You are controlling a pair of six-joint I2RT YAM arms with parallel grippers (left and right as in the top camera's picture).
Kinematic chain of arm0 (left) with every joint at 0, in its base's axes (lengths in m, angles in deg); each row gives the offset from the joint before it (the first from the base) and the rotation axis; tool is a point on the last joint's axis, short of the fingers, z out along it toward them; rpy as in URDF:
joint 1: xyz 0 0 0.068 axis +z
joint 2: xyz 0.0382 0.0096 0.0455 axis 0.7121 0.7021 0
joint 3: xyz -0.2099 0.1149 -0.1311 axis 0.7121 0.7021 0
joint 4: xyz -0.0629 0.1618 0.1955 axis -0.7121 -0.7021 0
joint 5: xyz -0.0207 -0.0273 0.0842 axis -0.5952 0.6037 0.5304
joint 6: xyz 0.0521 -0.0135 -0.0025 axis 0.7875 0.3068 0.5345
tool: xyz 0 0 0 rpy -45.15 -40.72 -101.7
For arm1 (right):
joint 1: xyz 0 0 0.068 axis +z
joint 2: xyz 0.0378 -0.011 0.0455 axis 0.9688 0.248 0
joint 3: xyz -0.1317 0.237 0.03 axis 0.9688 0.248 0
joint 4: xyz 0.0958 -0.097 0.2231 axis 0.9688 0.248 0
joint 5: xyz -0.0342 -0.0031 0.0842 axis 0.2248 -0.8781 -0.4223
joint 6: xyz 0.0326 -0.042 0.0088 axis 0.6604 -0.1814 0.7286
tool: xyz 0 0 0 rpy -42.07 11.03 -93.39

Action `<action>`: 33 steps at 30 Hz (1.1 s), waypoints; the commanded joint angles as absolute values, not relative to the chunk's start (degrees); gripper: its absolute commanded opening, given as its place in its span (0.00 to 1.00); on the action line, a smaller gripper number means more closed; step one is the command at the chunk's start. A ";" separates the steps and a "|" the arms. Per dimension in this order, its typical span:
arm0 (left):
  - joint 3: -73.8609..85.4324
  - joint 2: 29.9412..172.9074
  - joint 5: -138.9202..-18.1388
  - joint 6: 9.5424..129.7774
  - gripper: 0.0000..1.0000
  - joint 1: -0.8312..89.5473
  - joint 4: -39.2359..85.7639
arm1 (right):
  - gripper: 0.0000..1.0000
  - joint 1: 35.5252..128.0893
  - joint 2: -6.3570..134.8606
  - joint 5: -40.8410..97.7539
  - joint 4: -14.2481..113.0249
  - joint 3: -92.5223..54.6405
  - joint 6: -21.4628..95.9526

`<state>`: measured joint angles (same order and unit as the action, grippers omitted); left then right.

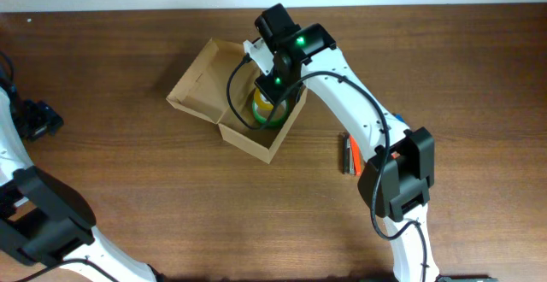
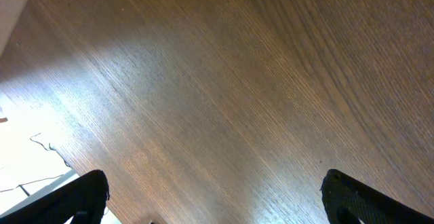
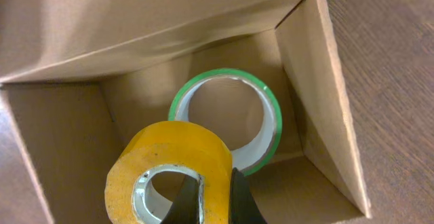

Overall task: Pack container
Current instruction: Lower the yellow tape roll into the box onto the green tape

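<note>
The container is an open tan cardboard box with its flap lid folded back to the left. My right gripper is above it and is shut on a yellow tape roll, one finger through the core, one outside the wall. A green-edged tape roll lies on the box floor below it. From overhead the yellow roll and green roll show under the right wrist. My left gripper is open over bare table, far left.
Pens, orange and dark, lie on the table right of the box, beside the right arm. My left arm with its cable is at the left edge. The table's pale edge shows in the left wrist view.
</note>
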<state>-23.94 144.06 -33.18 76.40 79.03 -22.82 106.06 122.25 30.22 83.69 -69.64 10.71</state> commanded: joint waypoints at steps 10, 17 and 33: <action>-23.66 142.59 -33.39 77.08 1.00 79.34 -22.84 | 0.04 106.34 129.33 34.15 80.63 -69.33 12.28; -23.66 142.59 -33.39 77.08 1.00 79.34 -22.84 | 0.04 105.95 131.80 34.17 81.29 -69.29 12.92; -23.66 142.59 -33.39 77.08 1.00 79.34 -22.84 | 0.15 105.95 129.48 34.89 84.98 -73.44 13.33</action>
